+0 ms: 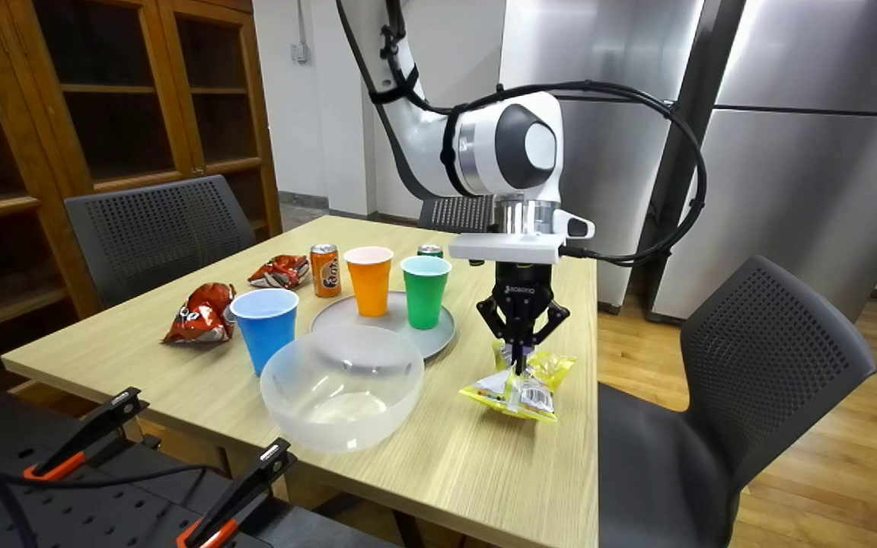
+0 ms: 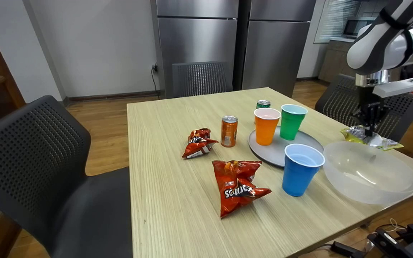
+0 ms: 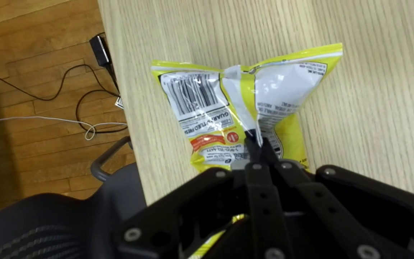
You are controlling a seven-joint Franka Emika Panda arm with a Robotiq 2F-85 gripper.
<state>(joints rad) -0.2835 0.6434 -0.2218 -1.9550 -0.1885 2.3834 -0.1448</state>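
Black hand [image 3: 258,141] clamps a shiny, barcoded yellow-and-white bag [image 3: 241,108], creased inward.

- I get fairly bright, diffuse room light, with soft shadows on the table [image 2: 170,186].
- Glare streaks the steel refrigerators [image 1: 811,183]; a glint shows inside the bowl [image 2: 371,172].
- The wooden cabinet [image 1: 103,129] goes nearly black behind its panes.
- In an exterior view, the near chair [image 2: 41,172] looks stretched toward the edge.
- In my wrist view, the yellow bag [image 3: 210,118] throws white highlights.
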